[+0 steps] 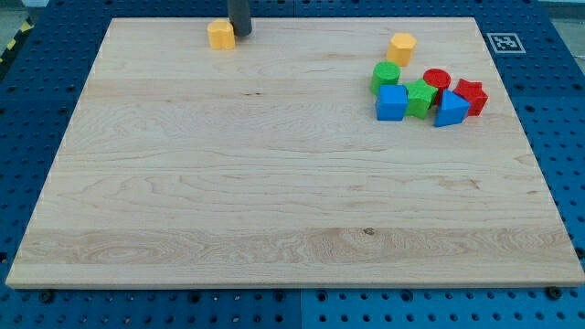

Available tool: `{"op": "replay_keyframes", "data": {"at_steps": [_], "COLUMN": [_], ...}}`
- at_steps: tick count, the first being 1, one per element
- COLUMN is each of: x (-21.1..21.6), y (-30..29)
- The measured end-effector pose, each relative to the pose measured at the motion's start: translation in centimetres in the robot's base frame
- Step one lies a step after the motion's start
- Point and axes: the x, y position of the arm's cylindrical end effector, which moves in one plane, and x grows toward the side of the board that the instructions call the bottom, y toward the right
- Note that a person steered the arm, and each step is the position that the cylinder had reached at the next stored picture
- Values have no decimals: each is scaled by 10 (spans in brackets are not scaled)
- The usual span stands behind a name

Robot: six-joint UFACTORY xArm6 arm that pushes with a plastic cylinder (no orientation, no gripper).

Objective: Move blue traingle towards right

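My tip (239,34), the end effector of this rig, is a plain dark rod with no jaws, holding nothing; it stands near the top edge of the surface (274,183), touching or just beside the right side of a yellow block (220,35). Well apart, toward the view's right, sits a cluster: a yellow hexagonal block (401,47) above, then a green cylinder (386,76), red cylinder (437,80), blue cube (391,102), green block (420,97), the blue triangle (450,109) and a red star-like block (471,95). The blue triangle lies at the cluster's lower right, touching the red star-like block, with bare wood between it and the right edge.
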Motion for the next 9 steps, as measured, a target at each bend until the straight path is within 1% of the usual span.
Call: {"op": "replay_keyframes", "data": {"at_steps": [1,3,4,7,8,9], "x": [2,22,22,22,22,9], "y": [1,1,1,-34,-34,42]}}
